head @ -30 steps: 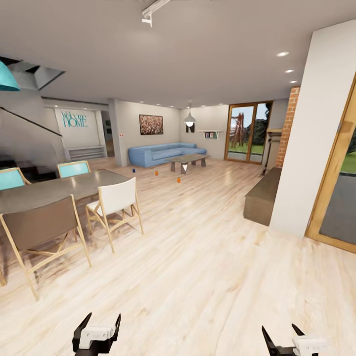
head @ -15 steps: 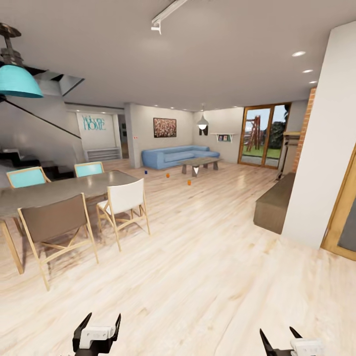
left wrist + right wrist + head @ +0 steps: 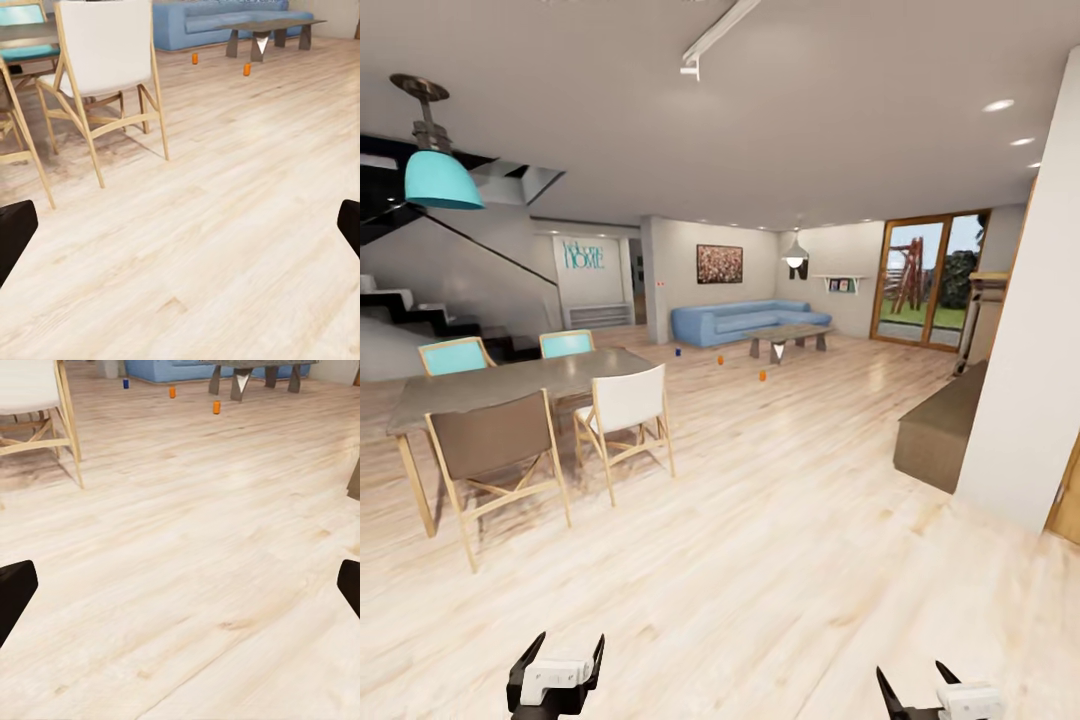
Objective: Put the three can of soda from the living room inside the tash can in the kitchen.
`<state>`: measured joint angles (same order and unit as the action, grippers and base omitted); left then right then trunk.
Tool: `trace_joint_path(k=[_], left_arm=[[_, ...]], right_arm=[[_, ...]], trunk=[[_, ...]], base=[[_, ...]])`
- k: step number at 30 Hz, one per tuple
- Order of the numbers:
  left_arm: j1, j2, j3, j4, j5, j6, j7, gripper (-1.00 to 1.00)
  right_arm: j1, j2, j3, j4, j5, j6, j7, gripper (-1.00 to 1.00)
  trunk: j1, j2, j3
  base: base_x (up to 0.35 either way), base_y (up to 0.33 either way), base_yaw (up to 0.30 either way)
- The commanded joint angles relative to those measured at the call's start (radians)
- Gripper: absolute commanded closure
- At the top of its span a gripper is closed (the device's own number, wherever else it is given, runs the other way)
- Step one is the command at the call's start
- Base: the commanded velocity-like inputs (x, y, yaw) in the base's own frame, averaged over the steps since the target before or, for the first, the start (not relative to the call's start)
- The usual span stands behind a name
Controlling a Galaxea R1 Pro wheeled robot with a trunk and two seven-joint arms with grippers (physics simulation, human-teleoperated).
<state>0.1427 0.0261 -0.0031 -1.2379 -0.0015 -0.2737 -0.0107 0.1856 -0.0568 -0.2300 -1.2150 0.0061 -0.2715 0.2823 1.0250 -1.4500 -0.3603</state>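
Observation:
Two orange soda cans (image 3: 720, 359) (image 3: 762, 376) stand on the light wood floor far ahead, in front of the blue sofa (image 3: 745, 320) and the low coffee table (image 3: 790, 335). The left wrist view shows the same cans (image 3: 195, 58) (image 3: 247, 70), and so does the right wrist view (image 3: 172, 392) (image 3: 217, 407). My left gripper (image 3: 560, 652) and right gripper (image 3: 913, 676) hang low at the picture's bottom edge, both open and empty, far from the cans. The trash can is out of view.
A dining table (image 3: 510, 383) with several chairs, one of them white (image 3: 625, 410), stands at the left. A small blue can (image 3: 678, 351) sits near the sofa. A dark low bench (image 3: 940, 425) and a white wall (image 3: 1030, 350) are at the right. Stairs (image 3: 420, 310) rise at the far left.
The whole picture has shifted right, so the camera has turned left. More of the stairs and a teal hanging lamp have come into view. Both grippers keep their pose.

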Motion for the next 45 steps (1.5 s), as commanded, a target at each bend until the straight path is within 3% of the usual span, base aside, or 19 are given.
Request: trace_joint_path(k=[1,24,45], left_arm=[[0.000,0.000,0.000,0.000,0.000,0.000,0.000,-1.00],[0.000,0.000,0.000,-0.001,0.001,-0.001,0.000,-1.00],[0.000,0.000,0.000,-0.002,0.002,-0.002,0.000,-1.00]], right_arm=[[0.000,0.000,0.000,0.000,0.000,0.000,0.000,-1.00],[0.000,0.000,0.002,0.000,0.000,0.000,0.000,-1.00],[0.000,-0.001,0.002,0.000,-0.007,0.000,-0.001,-1.00]], trunk=[[0.000,0.000,0.001],[0.000,0.000,0.010],[0.000,0.000,0.010]], base=[[0.116,-0.301,0.187],[0.228,-0.233,0.062],[0.259,-0.024,0.000]])
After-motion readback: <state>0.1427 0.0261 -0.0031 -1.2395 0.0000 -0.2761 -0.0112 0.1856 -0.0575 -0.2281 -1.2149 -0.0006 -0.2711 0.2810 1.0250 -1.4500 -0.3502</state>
